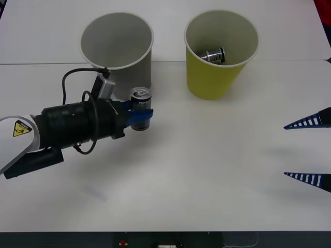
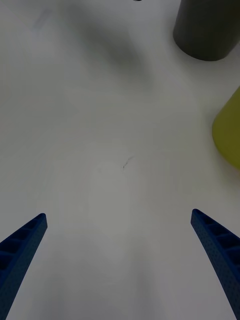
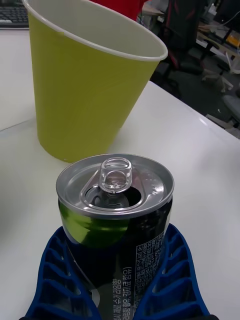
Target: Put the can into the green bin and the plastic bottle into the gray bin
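Note:
My left gripper point(image 1: 139, 118) is shut on the can point(image 1: 140, 95), a short dark can with a silver pull-tab top, held upright just in front of the gray bin point(image 1: 139, 72). In the left wrist view the blue fingers point(image 3: 55, 270) wrap the can point(image 3: 117, 200), and the green bin point(image 3: 85, 95) stands beyond it. The green bin point(image 1: 212, 80) is at the back right with another silver can point(image 1: 213, 55) lying inside it. My right gripper point(image 1: 284, 150) waits open over bare table at the right edge. The plastic bottle is out of view.
The two bins stand side by side at the back of the white table point(image 1: 207, 170). In the right wrist view the gray bin point(image 2: 205, 30) and green bin point(image 2: 229, 135) lie ahead of the open right gripper point(image 2: 118, 217). A black cable point(image 1: 70, 77) loops above the left wrist.

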Motion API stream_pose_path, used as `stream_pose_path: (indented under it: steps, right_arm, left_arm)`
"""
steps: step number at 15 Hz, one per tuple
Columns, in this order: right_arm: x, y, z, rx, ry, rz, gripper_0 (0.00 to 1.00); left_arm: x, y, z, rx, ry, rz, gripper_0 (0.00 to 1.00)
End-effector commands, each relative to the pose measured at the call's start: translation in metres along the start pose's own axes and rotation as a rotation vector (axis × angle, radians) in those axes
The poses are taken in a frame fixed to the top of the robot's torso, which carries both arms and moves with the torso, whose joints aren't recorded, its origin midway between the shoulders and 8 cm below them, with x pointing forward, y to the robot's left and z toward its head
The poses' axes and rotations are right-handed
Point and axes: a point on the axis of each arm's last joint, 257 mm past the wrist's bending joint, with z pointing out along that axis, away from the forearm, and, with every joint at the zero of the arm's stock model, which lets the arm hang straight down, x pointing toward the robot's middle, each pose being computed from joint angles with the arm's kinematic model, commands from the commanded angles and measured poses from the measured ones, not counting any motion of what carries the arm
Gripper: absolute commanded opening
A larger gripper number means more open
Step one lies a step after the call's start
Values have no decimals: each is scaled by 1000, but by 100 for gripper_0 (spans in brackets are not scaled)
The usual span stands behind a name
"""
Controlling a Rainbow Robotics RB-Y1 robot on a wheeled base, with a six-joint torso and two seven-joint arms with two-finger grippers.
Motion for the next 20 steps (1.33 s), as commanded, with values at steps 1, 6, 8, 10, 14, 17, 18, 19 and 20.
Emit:
stream_pose_path:
  steps: [1, 6, 8, 10, 14, 17, 18, 19, 20]
  right_arm:
    - [0, 0, 0, 0, 0, 0, 100]
    - [0, 0, 0, 0, 0, 0, 100]
    - [0, 0, 0, 0, 0, 0, 100]
    - [0, 0, 0, 0, 0, 0, 100]
    - [0, 0, 0, 0, 0, 0, 100]
    - [0, 0, 0, 0, 0, 0, 100]
    - [0, 0, 0, 0, 0, 0, 100]
    - [0, 0, 0, 0, 0, 0, 100]
    - [0, 0, 0, 0, 0, 0, 100]
  left_arm:
    - [-19, -11, 0, -1, -13, -8, 0]
    - [-54, -24, 2, 11, 2, -15, 0]
    - [-73, -27, 7, 17, 32, -21, 0]
    - [-92, -29, 18, 6, 54, 2, 0]
    - [-126, -28, 45, -33, 120, 62, 0]
    - [-154, -15, 72, -73, 153, 103, 0]
    - [-167, -13, 80, -86, 163, 121, 0]
    - [-178, -12, 88, -94, 175, 133, 0]
    - [-188, -12, 95, -102, 185, 143, 0]
